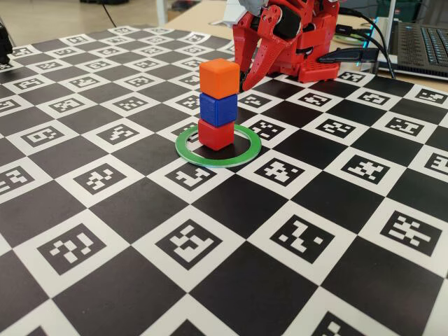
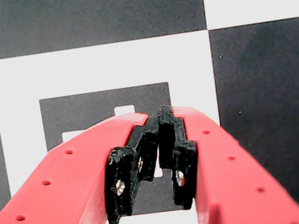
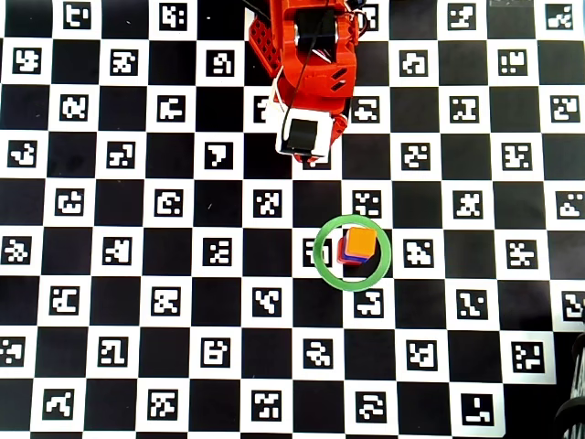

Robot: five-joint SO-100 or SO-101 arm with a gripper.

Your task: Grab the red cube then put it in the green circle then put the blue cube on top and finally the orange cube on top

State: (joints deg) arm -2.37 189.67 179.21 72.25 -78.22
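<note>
Standing inside green circle (image 1: 218,145): red cube (image 1: 215,134), blue cube (image 1: 218,109), orange cube (image 1: 220,78); claw (image 2: 161,140) closed, empty.

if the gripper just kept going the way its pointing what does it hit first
Most likely the checkered marker board itself. The wrist view shows the closed gripper aimed down at a white square with a printed marker, nothing between. The cube stack stands apart, off that line.

red cube (image 3: 342,255) and blue cube (image 3: 348,262) mostly hidden under orange cube (image 3: 361,241) in overhead view, gripper (image 2: 161,122) fingers cut off at wrist view's bottom edge
</note>
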